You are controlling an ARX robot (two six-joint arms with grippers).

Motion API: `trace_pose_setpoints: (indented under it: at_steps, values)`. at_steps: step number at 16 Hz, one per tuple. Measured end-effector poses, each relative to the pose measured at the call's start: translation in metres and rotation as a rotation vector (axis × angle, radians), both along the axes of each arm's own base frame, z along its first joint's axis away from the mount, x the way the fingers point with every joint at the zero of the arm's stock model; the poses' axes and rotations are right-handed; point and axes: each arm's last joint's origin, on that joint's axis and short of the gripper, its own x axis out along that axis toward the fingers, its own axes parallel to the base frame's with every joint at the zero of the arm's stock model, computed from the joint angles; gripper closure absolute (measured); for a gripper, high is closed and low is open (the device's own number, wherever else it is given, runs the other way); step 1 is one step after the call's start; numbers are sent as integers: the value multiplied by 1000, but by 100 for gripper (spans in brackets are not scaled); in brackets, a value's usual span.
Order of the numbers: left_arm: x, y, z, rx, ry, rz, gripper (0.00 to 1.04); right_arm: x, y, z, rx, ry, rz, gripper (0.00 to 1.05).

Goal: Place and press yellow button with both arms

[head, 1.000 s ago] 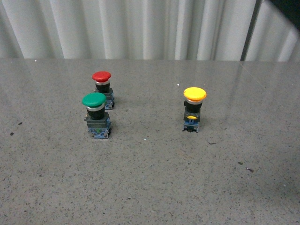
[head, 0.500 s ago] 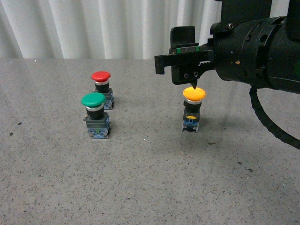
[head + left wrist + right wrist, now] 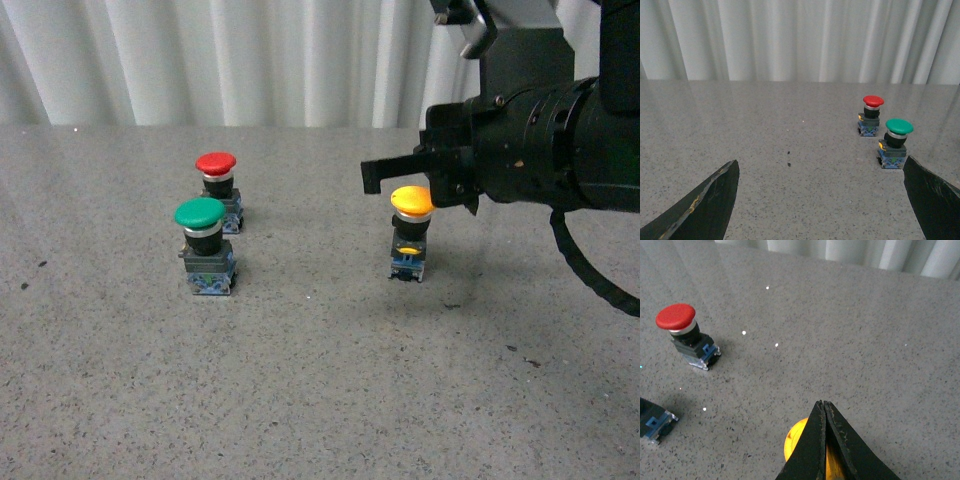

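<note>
Right end effector point(image 3: 823, 404): fingers together, over yellow button point(image 3: 411, 202) cap | left end effector point(image 3: 820, 162): fingers apart

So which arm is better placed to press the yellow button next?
Right: the right gripper, shut, hangs at the cap of the yellow button; the left gripper, open, faces only the red button and green button.
</note>
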Motion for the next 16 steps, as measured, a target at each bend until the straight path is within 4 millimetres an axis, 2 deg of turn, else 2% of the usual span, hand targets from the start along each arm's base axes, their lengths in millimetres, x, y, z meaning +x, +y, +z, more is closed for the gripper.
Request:
trace_pose_setpoints:
  at_steps: [5, 9, 16]
  values:
    - [0, 0, 0, 0, 0, 0, 7, 5, -6, -14, -12, 44, -14, 103]
    - [0, 0, 0, 0, 0, 0, 7, 7, -10, -15, -9, 43, -20, 103]
    - [0, 0, 0, 0, 0, 0, 7, 3, 1, -14, 7, 28, 33, 103]
